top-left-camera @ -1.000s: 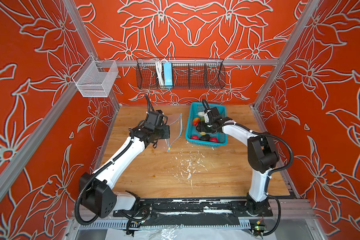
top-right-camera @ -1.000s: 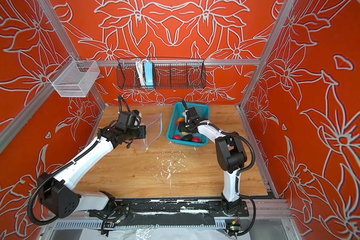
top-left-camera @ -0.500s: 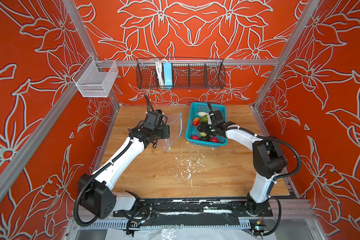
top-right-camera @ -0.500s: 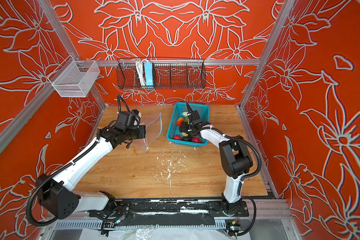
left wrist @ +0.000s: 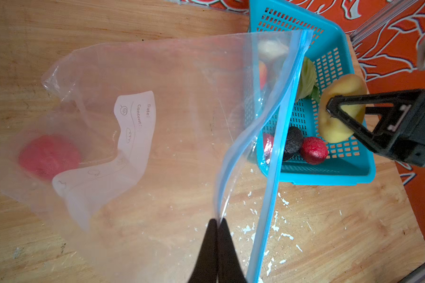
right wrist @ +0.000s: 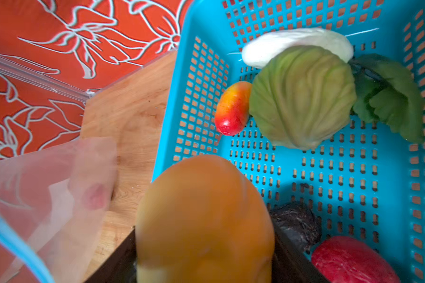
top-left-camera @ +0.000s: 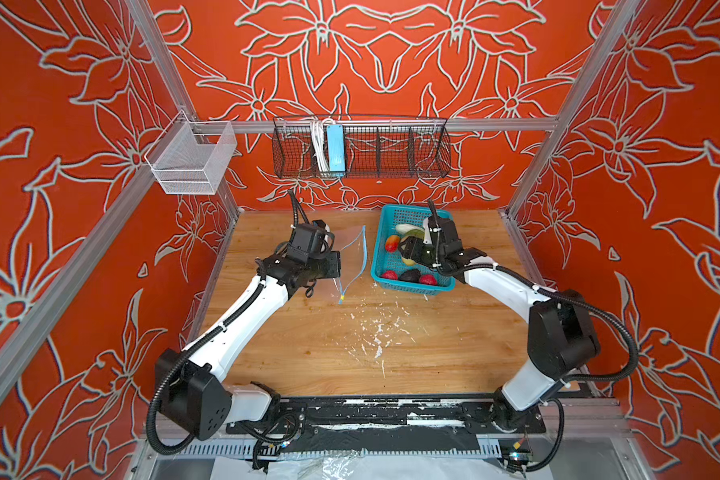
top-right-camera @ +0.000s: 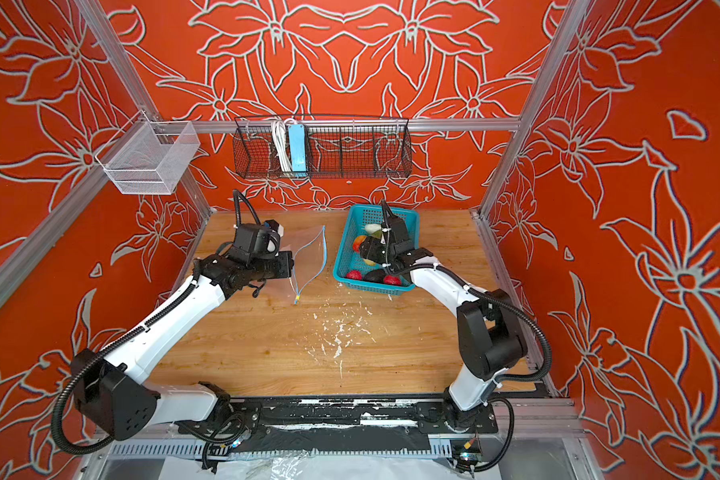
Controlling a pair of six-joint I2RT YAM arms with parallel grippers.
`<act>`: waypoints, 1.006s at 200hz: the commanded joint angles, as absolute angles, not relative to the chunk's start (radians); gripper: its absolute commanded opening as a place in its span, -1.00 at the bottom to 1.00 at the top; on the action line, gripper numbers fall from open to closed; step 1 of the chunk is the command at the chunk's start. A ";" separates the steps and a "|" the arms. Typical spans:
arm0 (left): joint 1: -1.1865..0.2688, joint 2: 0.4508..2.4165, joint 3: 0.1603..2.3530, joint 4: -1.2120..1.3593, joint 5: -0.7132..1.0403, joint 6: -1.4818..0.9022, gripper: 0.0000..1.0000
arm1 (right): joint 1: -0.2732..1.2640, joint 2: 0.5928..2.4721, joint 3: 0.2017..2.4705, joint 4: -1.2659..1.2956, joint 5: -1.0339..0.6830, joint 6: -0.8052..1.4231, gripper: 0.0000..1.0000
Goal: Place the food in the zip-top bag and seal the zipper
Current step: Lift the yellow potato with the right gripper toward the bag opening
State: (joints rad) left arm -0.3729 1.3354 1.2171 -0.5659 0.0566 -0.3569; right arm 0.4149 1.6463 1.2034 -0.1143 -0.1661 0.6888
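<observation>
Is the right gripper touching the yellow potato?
Touching. In the left wrist view the right gripper clamps the yellow potato, a black jaw pressed flat against it.

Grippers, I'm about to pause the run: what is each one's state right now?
Left gripper: shut on the mouth edge of the clear crinkly plastic zip-top bag.
Right gripper: shut on the yellow plastic toy potato.

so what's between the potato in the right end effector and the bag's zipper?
Between potato and zipper: only the teal basket's side wall and a strip of bare table, in both top views.
</observation>
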 commanded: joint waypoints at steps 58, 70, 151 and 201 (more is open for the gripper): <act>-0.368 1.321 1.218 -0.555 0.069 -0.363 -1.00 | 0.536 1.495 1.192 -0.087 -0.066 0.731 0.10; -0.368 1.322 1.217 -0.554 0.071 -0.365 -1.00 | 0.552 1.488 1.202 -0.090 -0.064 0.736 0.10; -0.368 1.315 1.218 -0.557 0.073 -0.360 -1.00 | 0.648 1.484 1.244 -0.066 -0.069 0.794 0.06; -0.368 1.315 1.216 -0.557 0.073 -0.362 -1.00 | 0.708 1.517 1.299 -0.095 -0.039 0.836 0.04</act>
State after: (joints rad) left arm -0.3729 1.3354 1.2171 -0.5640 0.0658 -0.3599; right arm 0.6819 1.5036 1.2461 -0.0944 -0.0811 0.7918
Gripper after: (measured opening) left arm 0.047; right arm 0.715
